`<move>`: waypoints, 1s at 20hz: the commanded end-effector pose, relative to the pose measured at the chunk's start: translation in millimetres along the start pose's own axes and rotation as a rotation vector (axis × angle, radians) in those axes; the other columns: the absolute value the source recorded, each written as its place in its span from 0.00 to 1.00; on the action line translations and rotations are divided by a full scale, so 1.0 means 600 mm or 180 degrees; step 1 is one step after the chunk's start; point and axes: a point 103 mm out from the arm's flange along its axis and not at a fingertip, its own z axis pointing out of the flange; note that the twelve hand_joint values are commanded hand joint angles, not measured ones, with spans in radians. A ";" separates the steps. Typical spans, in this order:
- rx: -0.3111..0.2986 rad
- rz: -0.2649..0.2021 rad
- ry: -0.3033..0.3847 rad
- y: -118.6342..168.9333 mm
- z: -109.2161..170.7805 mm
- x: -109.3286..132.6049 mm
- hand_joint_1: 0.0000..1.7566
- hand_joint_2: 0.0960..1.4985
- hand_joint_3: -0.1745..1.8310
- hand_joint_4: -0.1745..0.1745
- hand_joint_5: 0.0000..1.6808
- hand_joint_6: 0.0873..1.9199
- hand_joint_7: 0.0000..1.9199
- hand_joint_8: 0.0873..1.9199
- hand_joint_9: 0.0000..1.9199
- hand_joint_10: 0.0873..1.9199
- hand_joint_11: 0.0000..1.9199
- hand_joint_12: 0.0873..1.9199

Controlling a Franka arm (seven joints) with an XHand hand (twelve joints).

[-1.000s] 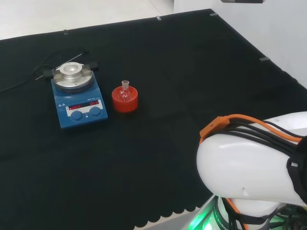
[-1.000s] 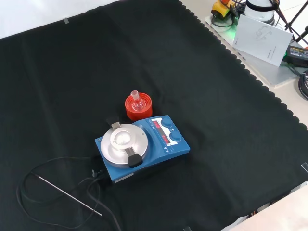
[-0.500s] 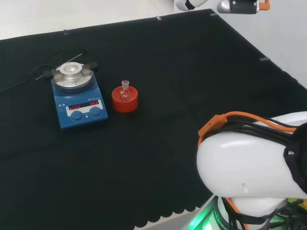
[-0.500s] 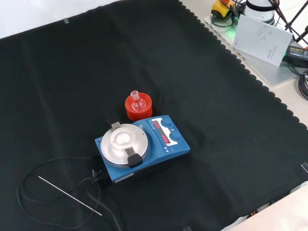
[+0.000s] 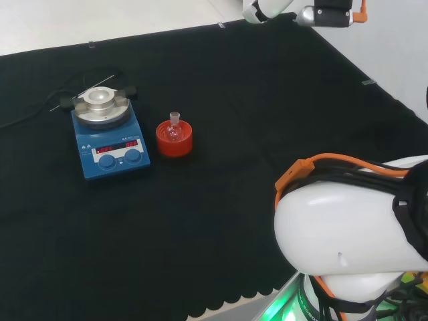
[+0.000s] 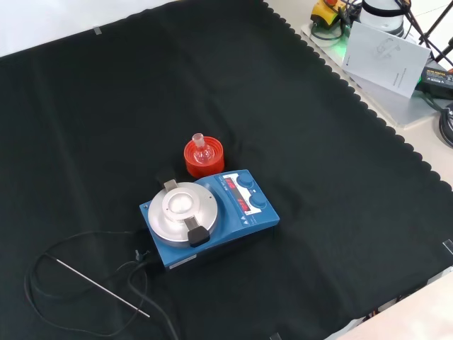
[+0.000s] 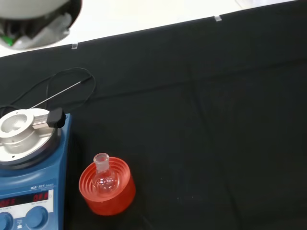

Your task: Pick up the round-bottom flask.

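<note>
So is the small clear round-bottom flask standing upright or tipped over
Upright. The small clear round-bottom flask sits in the red ribbed ring stand, neck pointing up, beside the blue stirrer plate.

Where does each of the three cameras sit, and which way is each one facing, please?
Head view: behind and above the arm's base, looking over a big white arm link at the bench.
Front view: opposite side, looking down on the black cloth; the arm's base stands at the top right.
Wrist view: high above the cloth, looking down past a blurred white part of the hand.
All three share the round-bottom flask on its red stand beside the blue stirrer plate.
</note>
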 end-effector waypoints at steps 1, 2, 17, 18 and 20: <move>0.0031 -0.0009 0.0101 0.014 0.020 0.002 0.49 0.19 0.51 0.00 0.14 0.38 0.31 0.50 0.37 0.45 0.26 0.70; 0.0039 -0.0008 0.0114 0.017 0.025 0.002 0.49 0.19 0.51 0.00 0.14 0.38 0.32 0.50 0.37 0.45 0.27 0.70; 0.0106 0.0007 0.0197 0.064 0.099 0.002 0.49 0.19 0.52 0.00 0.15 0.43 0.36 0.50 0.44 0.46 0.37 0.68; 0.0098 0.0008 0.0200 0.065 0.100 0.002 0.49 0.19 0.52 0.00 0.15 0.44 0.37 0.51 0.44 0.46 0.37 0.68; 0.0111 -0.0002 0.0206 0.070 0.103 0.002 0.49 0.19 0.52 0.00 0.16 0.44 0.37 0.51 0.45 0.46 0.38 0.68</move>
